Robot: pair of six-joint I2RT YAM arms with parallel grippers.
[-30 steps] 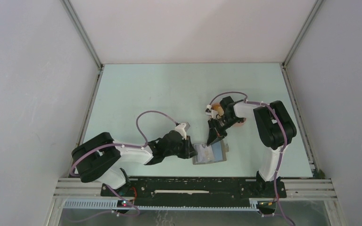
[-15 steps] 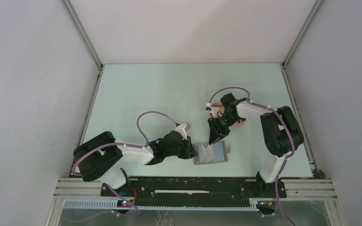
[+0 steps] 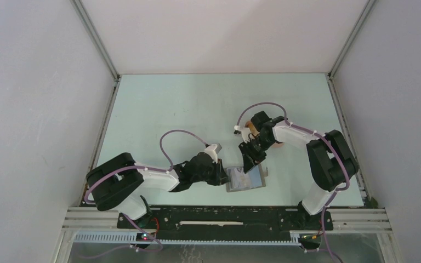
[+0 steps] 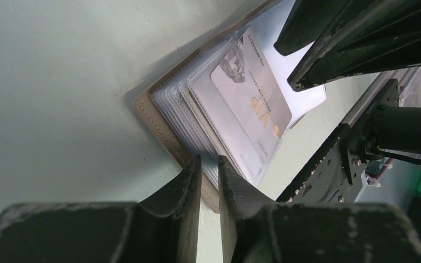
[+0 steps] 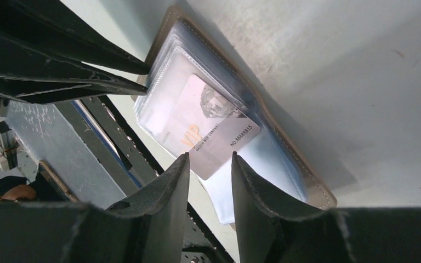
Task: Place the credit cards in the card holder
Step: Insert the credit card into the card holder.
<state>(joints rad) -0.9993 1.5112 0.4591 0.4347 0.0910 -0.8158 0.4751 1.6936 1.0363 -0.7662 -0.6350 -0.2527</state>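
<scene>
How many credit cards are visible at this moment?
1: a pale VIP-marked card sits in a clear sleeve of the open card holder. Other cards may be hidden from these views.

Tan stitched card holder (image 4: pixel 163 131), clear sleeves; pale grey card (image 4: pixel 252 98) with orange lettering; pale green table (image 4: pixel 60 66).

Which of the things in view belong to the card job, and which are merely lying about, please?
Job:
- holder, edge pinched by the left end effector
- VIP card, among its clear sleeves
- right end effector, open above the card

Lying about:
- peach tray, mostly hidden behind the right arm
</scene>
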